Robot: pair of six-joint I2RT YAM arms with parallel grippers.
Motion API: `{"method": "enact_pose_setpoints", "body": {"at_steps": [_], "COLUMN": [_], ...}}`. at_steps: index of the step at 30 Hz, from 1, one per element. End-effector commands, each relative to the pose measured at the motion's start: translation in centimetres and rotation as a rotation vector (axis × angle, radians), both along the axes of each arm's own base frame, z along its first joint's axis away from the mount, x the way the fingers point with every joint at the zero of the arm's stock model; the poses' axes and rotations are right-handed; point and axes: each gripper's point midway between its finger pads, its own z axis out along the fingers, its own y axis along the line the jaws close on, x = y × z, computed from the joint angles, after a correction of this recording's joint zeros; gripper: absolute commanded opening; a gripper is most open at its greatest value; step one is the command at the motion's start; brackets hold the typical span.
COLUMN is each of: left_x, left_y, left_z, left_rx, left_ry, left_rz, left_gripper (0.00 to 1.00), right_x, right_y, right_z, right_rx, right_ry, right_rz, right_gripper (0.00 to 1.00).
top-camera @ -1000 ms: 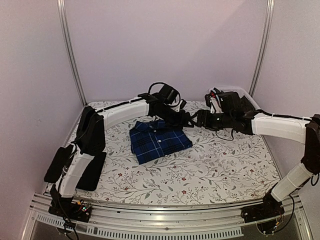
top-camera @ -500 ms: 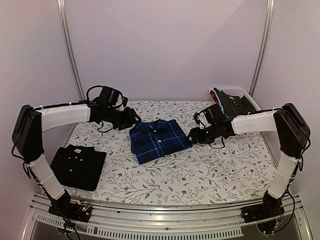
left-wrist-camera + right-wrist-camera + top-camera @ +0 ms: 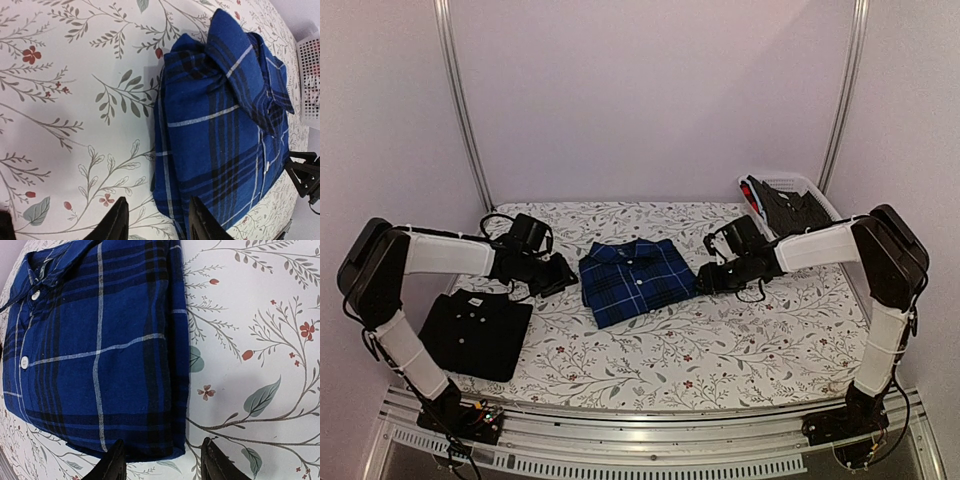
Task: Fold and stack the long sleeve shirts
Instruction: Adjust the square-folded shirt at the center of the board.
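Left gripper (image 3: 159,212) and right gripper (image 3: 162,452) are straddling the plaid shirt's (image 3: 638,280) opposite edges, jaws parted, nothing clamped, probably to lift it evenly.

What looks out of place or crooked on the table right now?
Nothing is spilled or damaged. The folded blue plaid shirt lies skewed to the edges of the table, near its middle. The folded black shirt sits apart at the near left, so the two are not yet stacked.
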Motion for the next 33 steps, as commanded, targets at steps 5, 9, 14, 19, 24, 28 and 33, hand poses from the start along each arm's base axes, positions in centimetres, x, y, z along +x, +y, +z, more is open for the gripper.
{"method": "enact_pose_setpoints", "body": {"at_steps": [5,9,14,19,24,28,33], "left_x": [1.5,1.6,1.2,-0.1,-0.2,-0.2,0.1], "left_y": [-0.2,-0.8,-1.6,-3.0,-3.5,-2.9,-1.8], "left_z": [-1.8,-2.7,-3.2,-3.8,-3.8,-3.1,-2.0], "left_rx": [-0.028,-0.04,-0.066,-0.091,-0.095,-0.082,-0.052], "left_ry": [-0.004,0.017,0.042,0.072,0.054,0.032,0.012], "left_rz": [0.028,0.014,-0.023,-0.074,-0.078,-0.062,-0.055], "left_gripper": [0.32,0.28,0.27,0.27,0.27,0.22,0.21], "right_x": [0.3,-1.7,-5.8,-10.2,-9.9,-9.0,-6.6], "right_y": [0.8,1.0,1.3,3.1,2.9,2.6,1.0], "right_z": [-1.8,-1.9,-1.4,-1.0,-0.7,1.6,4.0], "right_rx": [0.0,0.003,0.015,0.073,0.057,0.057,0.091], "right_ry": [-0.022,0.003,0.044,0.101,0.091,0.046,0.007], "right_rz": [0.026,0.038,0.017,0.0,-0.043,-0.049,-0.081], "right_gripper": [0.31,0.13,0.05,0.09,0.17,0.29,0.43]}}
